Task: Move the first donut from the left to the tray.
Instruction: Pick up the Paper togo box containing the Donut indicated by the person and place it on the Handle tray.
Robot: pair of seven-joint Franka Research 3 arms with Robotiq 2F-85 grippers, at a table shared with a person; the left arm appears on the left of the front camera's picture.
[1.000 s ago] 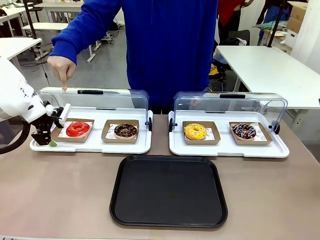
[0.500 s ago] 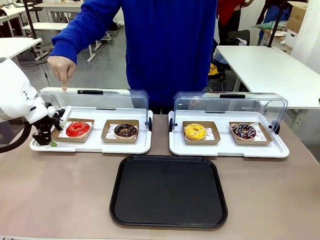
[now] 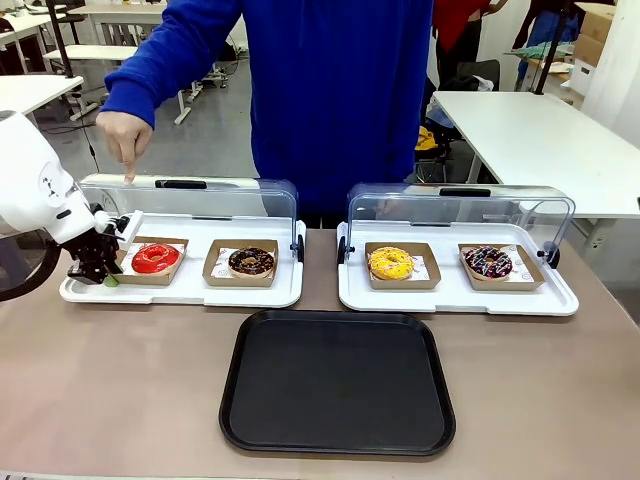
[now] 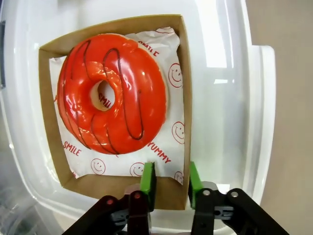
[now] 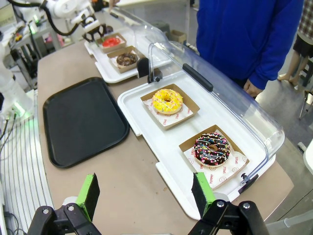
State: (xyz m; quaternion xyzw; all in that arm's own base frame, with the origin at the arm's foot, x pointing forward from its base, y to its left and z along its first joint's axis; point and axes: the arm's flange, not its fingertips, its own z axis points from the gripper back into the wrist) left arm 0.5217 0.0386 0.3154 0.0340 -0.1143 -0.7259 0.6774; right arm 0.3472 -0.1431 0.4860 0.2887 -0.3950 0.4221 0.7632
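The red-iced donut (image 3: 155,258) lies in a shallow brown cardboard dish (image 3: 131,276) at the left end of a white tray (image 3: 200,293). In the left wrist view the donut (image 4: 112,93) sits on printed paper inside the dish (image 4: 117,23). My left gripper (image 4: 171,178) straddles the dish's near left corner, one pad over the inside and one outside the wall. Its jaws are narrowed, with a gap still showing. It stands at the dish's left edge (image 3: 100,272) in the front view. The black tray (image 3: 337,385) lies at the table's front middle. My right gripper (image 5: 145,193) hangs open, high above the table.
A person in blue stands across the table, a hand (image 3: 125,140) pointing down over the raised clear lid (image 3: 190,195). A chocolate donut (image 3: 251,262) shares the left white tray. A yellow donut (image 3: 390,263) and a sprinkled one (image 3: 488,262) sit in the right tray.
My left gripper has edged right and slightly down, from the white tray's left rim onto the dish's corner, and its jaws have narrowed. The donut, the dish and the person's hand have not moved.
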